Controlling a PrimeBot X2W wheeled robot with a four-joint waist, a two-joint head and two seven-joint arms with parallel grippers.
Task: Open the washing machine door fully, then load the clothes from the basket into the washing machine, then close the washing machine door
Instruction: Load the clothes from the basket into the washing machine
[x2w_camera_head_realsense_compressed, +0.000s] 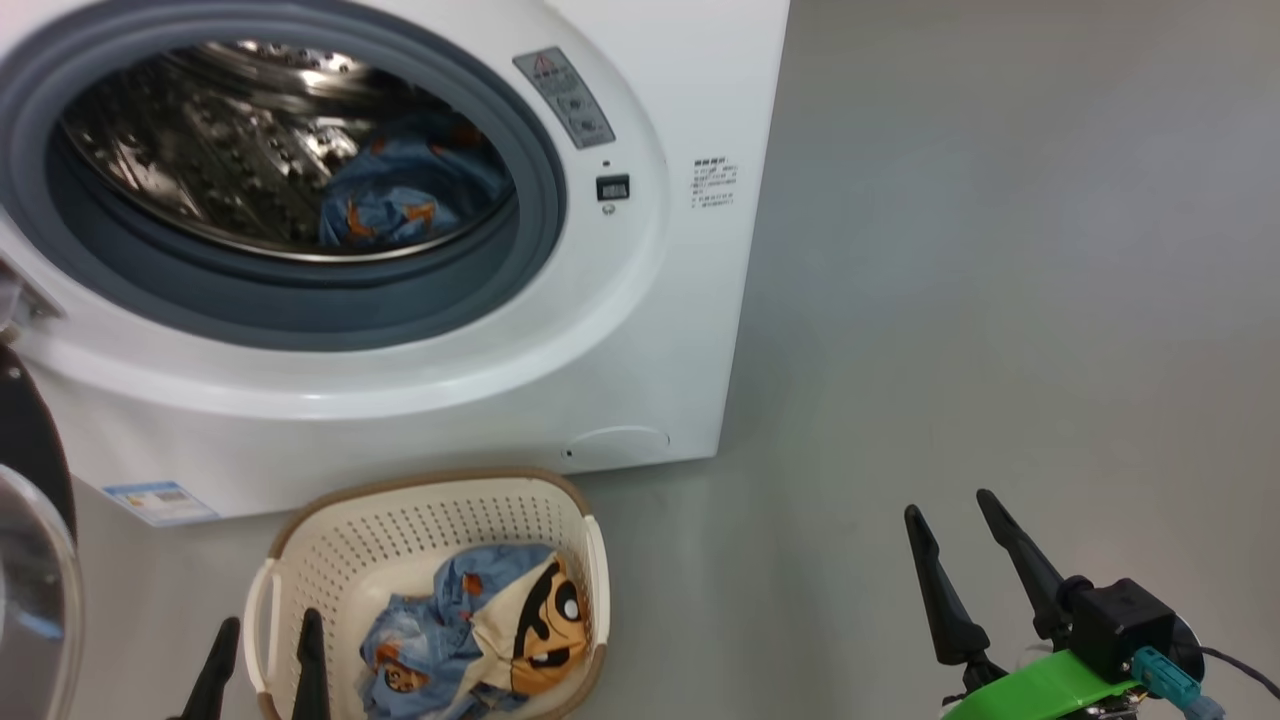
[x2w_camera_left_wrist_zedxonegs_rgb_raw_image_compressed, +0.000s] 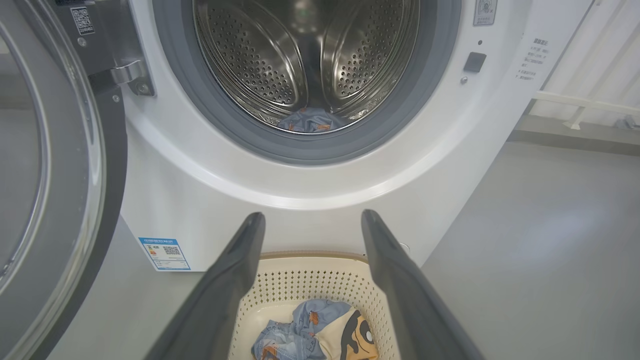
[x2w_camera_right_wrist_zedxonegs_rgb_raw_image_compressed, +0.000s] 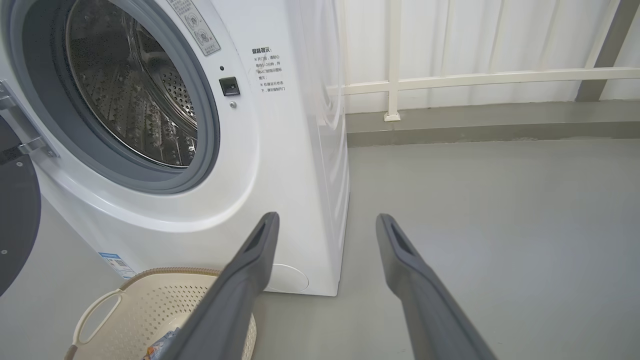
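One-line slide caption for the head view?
Open washing machine door; blue clothes lie in the drum and the basket; left gripper and right gripper open, empty.

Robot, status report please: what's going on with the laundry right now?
Left gripper, right gripper open, empty. Door open. Some clothes in drum, more in basket. Nothing blocking.

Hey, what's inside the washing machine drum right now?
Crumpled light blue fabric with orange prints lies low in the steel drum. The grey gasket hides the drum's front floor, so anything there cannot be seen.
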